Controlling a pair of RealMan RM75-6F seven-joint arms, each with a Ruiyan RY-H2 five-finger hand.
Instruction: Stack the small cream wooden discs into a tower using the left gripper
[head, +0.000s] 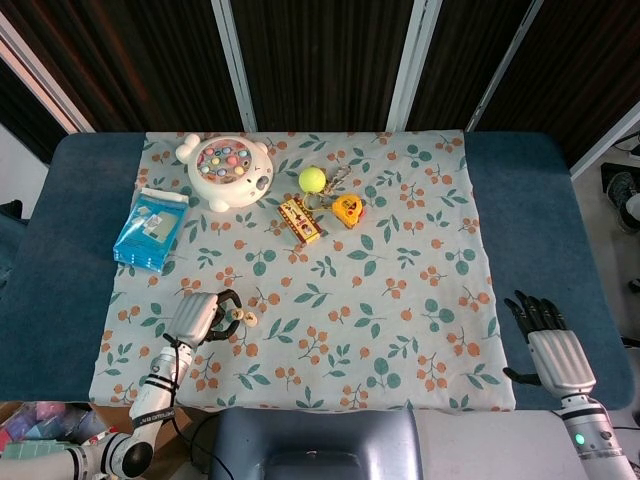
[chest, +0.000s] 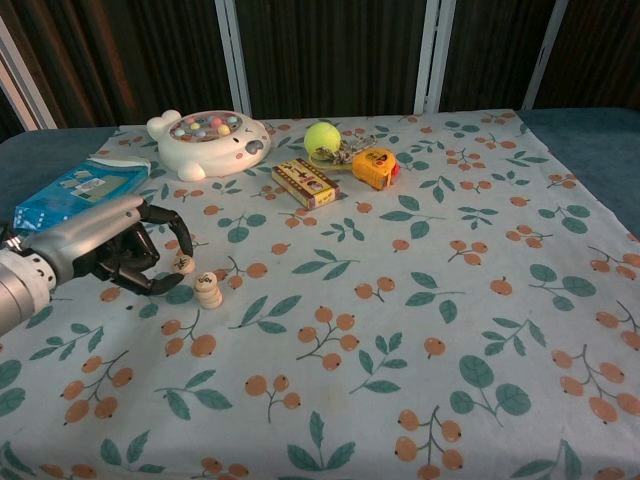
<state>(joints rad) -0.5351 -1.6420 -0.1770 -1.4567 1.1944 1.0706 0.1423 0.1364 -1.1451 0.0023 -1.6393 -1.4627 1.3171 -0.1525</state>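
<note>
Left hand at the disc stack

From the head view, our left hand (head: 196, 316) curls beside the cream discs (head: 246, 318); the right hand (head: 552, 348) rests apart, fingers spread. From the chest view, it pinches one disc (chest: 184, 264) near the short tower (chest: 208, 291); a skewed placement could topple it.

A staged robot test bench, such as is found in a lab, is suggested rather than a home. A blue padded table (head: 60, 250) is spread with a fruit-and-leaf printed cloth (head: 400, 300), and unrelated props are laid out toward the upper left of the head view: a toy fishing game (head: 229, 171), a tennis ball (head: 312, 179), a tape measure (head: 347, 209), a small printed box (head: 300, 220) and a blue tissue pack (head: 151, 230). Dark slatted panels with pale uprights (head: 403, 62) are seen behind, along the top of the frame.
</note>
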